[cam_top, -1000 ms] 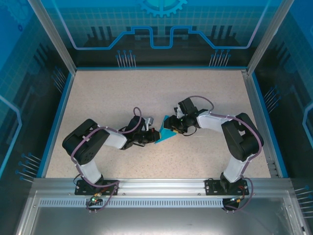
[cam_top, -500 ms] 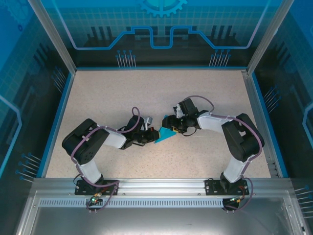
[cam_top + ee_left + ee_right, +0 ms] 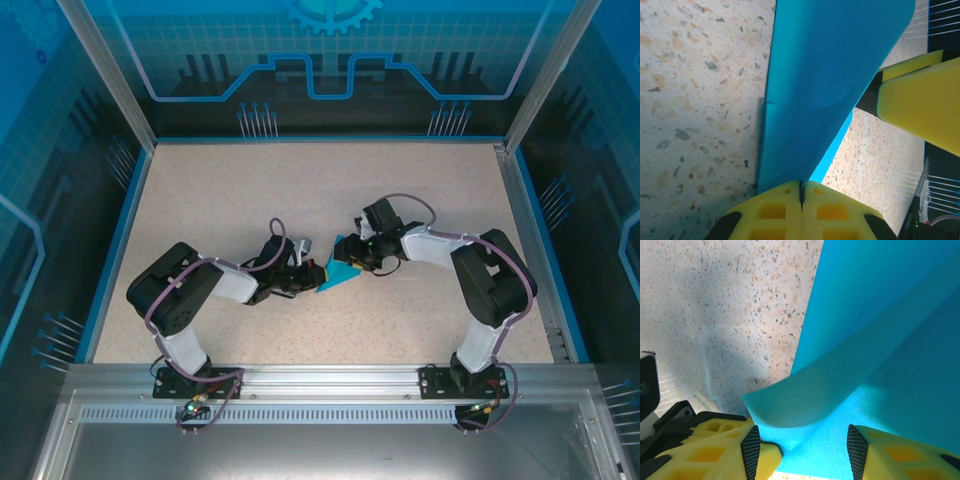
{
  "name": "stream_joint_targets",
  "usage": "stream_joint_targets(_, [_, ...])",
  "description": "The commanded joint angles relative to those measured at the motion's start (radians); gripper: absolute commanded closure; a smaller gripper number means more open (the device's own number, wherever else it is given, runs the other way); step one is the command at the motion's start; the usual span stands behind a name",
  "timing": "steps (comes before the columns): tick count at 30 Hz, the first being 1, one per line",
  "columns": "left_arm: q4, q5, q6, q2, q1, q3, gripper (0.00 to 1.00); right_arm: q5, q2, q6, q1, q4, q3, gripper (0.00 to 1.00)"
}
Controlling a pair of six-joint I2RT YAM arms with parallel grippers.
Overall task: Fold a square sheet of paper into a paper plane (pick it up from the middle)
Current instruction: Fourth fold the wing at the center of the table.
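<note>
Find the paper [image 3: 340, 272] at the middle of the desk [image 3: 250, 190], between the 2 claws and partly folded into layers; hard to tell whether resting on the surface or lifted just off it. Note the left claw [image 3: 801, 186] pinched fully shut on the paper's narrow end. Note the right claw [image 3: 805, 452] standing about half open, with 1 finger on either side of a curled flap and squeezing nothing.

To crease well, hold the left pinch firm as the anchor, letting no layer slide. Close the right claw on the bulging flap only after lining its edge up with the layer beneath, checking in the right wrist view. Press close to the fold line, then stroke outward along it to sharpen the crease. Avoid tugging against the left pinch: thin paper, likely to wrinkle or tear.

Read the long axis as a diagonal in the top view, near-left to far-right. Take the narrow end as pointing near-left into the left claw, the wider end fanning toward the right claw.
</note>
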Motion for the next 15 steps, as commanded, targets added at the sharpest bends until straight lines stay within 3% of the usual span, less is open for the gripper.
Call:
stream_joint_targets(1, [0.012,0.032,-0.013,-0.009,0.01,0.005,0.96,0.005,0.033,-0.001,0.007,-0.042,0.038,0.48])
stream_joint_targets(9, [0.001,0.065,-0.023,0.0,0.011,0.018,0.88,0.042,0.063,0.008,0.009,-0.097,0.059,0.5])
stream_joint_targets(15, [-0.093,0.054,0.0,-0.054,0.03,0.03,0.74,0.074,0.102,0.01,0.011,-0.164,0.096,0.48])
